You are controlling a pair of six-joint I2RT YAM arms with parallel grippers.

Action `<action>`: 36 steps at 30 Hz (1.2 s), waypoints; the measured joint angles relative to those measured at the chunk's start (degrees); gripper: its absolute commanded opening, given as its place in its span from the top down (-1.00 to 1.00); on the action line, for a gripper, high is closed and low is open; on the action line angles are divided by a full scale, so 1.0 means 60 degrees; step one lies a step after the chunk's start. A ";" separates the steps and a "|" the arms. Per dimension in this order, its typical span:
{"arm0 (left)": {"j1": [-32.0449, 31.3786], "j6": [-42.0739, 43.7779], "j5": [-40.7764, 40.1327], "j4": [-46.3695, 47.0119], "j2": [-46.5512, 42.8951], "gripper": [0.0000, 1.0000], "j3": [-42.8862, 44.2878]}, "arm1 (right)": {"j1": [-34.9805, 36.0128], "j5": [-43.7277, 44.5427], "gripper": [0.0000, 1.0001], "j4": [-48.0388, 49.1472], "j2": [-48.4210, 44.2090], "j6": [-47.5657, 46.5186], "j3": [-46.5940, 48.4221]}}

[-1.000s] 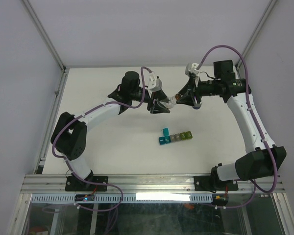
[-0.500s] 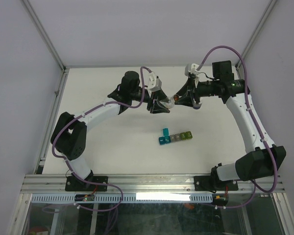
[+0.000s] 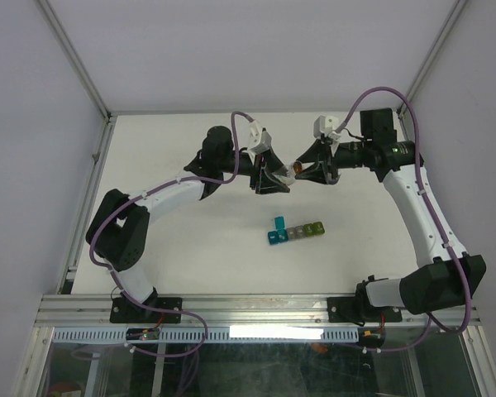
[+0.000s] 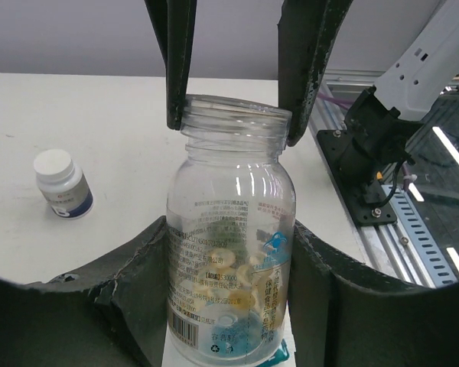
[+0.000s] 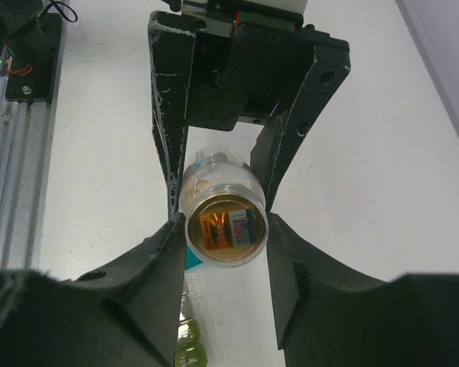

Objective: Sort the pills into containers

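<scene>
Change: both wrists have edged toward the bases, the right arm (image 3: pixel 420 211) rolling slightly; the strip has not moved.
Jaws: left jaws clenched on the body of the clear plastic bottle (image 4: pixel 229 199); right jaws grasping its threaded neck.
Pills: pale round pills (image 4: pixel 241 294) inside that bottle, held above the white tabletop (image 3: pixel 174 248).
Containers: strip of joined coloured cubes (image 3: pixel 295 231), well apart, nearer the bases.
Handling: likely light, smooth, prone to roll; better tipped than pinched.
Around: small white-capped bottle (image 4: pixel 61 183) stands aside, no obstacle.

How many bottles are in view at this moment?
2. A clear bottle is held between the left gripper and right gripper; a white-capped bottle stands on the table. More may be hidden behind the arms.
</scene>
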 measured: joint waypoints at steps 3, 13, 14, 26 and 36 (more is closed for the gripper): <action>0.0000 -0.0474 0.0026 0.0648 0.0000 1.00 -0.0182 | 0.0007 -0.0073 0.45 0.0036 -0.0084 -0.0219 -0.0007; -0.0382 0.0106 -0.1137 0.1668 -0.0062 1.00 -0.1242 | 0.0011 0.0262 0.54 0.0900 -0.0091 0.1614 -0.0823; -0.0441 0.0284 -0.1384 0.1661 -0.0066 1.00 -0.1290 | 0.0018 0.0448 0.54 0.0903 -0.0066 0.1861 -0.0823; -0.1027 0.1253 -0.4932 0.0874 0.0080 1.00 -0.1504 | 0.0382 0.3479 0.19 0.2561 0.0335 0.6495 -0.1330; -0.1195 0.1628 -0.5767 0.1468 0.0641 1.00 -0.0576 | -0.0393 0.2492 -0.99 0.2178 0.0849 0.8062 -0.0761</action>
